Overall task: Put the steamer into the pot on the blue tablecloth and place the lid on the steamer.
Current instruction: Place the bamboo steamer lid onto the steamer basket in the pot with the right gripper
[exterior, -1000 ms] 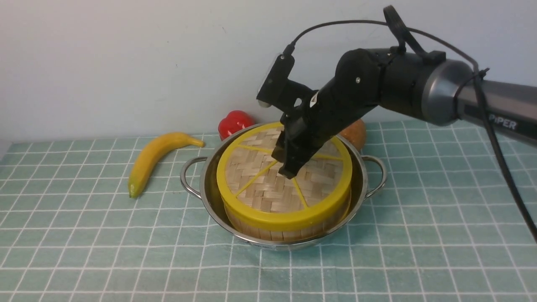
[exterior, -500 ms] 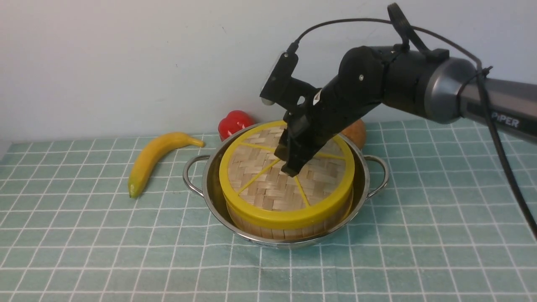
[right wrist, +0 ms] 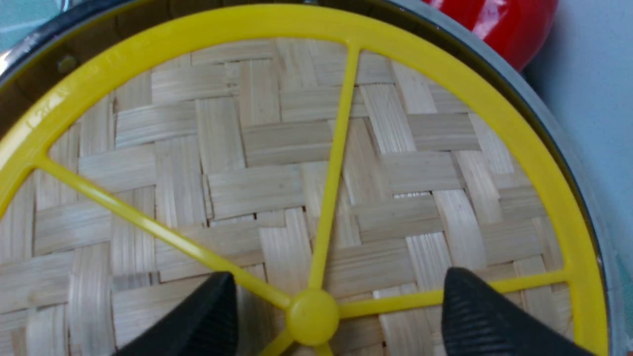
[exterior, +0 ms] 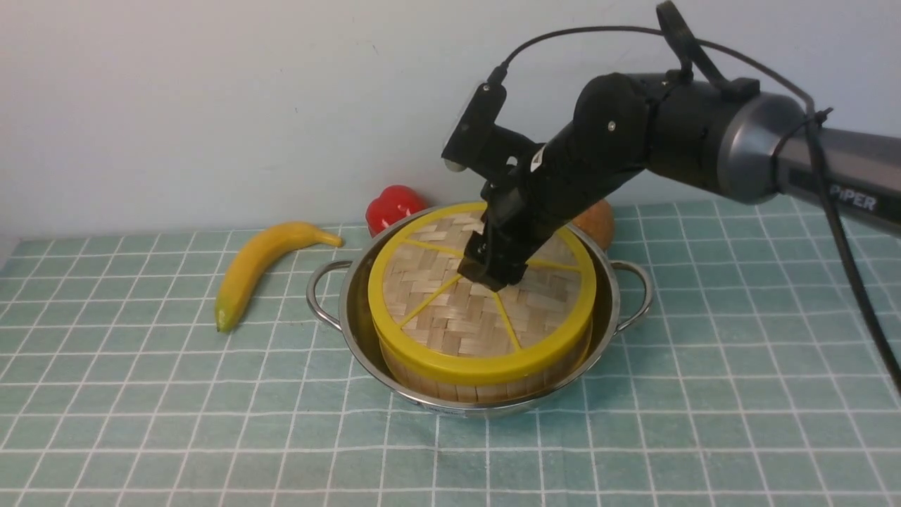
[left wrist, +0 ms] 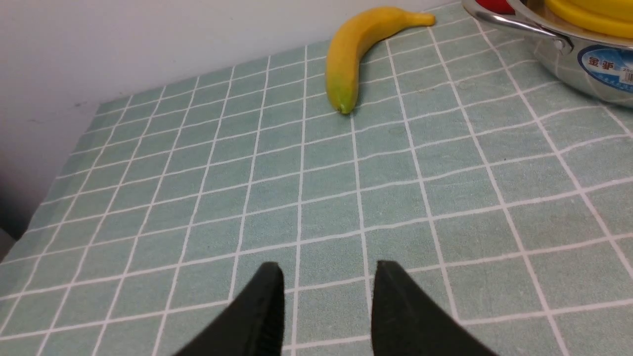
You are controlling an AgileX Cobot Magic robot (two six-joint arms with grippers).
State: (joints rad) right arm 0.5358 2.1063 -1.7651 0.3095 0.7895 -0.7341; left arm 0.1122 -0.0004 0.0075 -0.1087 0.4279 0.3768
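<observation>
pale bare wall backs a table covered by the blue tablecloth [exterior: 141, 394], its white grid lying mostly flat. in the front view the pot [exterior: 318, 296] stands mid-cloth, the steamer [exterior: 486, 391] sits inside it, and the lid [exterior: 450, 331] lies level on the steamer's rim. a banana [exterior: 260, 264] lies to the left, apart from the pot, and a red pepper [exterior: 391, 204] and a brown round item [exterior: 598, 222] sit just behind it on the far side. the right gripper [exterior: 486, 274] hangs low over the lid's centre. the left wrist view shows the left gripper [left wrist: 326, 269] with jaws parted over bare cloth, holding nothing, well apart from the pot. the right wrist view shows the right jaws spread wide on either side of the small yellow knob [right wrist: 312, 316], gripping nothing. the lid looks light and stiff, its woven strips likely brittle under a hard pinch. the knob seems the natural hold, though it is small and smooth enough to slip. the steamer is probably light too, best taken by its wall. the steel pot looks slick and may slide on the cloth if nudged.
</observation>
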